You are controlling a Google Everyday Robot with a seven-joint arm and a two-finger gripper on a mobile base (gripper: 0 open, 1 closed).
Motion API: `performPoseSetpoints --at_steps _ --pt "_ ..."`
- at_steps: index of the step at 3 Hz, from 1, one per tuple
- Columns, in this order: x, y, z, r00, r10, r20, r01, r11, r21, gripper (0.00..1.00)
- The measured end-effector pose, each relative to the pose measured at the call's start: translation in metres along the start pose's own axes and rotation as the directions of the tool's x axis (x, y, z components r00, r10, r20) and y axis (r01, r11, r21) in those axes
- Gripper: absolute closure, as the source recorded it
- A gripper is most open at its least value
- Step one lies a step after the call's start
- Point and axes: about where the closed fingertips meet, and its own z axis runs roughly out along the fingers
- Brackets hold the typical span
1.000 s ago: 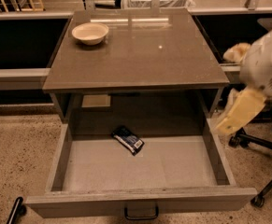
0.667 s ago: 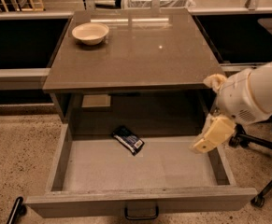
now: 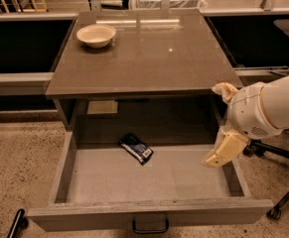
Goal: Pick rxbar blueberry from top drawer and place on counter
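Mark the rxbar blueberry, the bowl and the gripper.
rxbar blueberry point(image 3: 136, 148): camera view, middle of the wrapper, on the floor of the top drawer point(image 3: 183, 177).
bowl point(image 3: 96, 35): camera view, its inside, on the counter point(image 3: 149, 58).
gripper point(image 3: 214, 158): camera view, its tip, over the drawer's right side.

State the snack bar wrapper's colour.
The rxbar blueberry: dark blue-black, white patch, camera view. Gripper at right of top drawer.

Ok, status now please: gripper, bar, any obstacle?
Gripper over open top drawer, right side. Rxbar blueberry flat on drawer floor, near the back, untouched. Nothing between them.
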Motion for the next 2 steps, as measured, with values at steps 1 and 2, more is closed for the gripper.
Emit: performPoseSetpoints --at_steps 1,2 --pt "-0.015 0.007 0.044 1.0 -0.011 0.026 0.014 0.9946 -0.102 0.0" --pt "-0.019 0.03 0.104 0.997 0.048 0.068 -0.035 0.9829 -0.181 0.0"
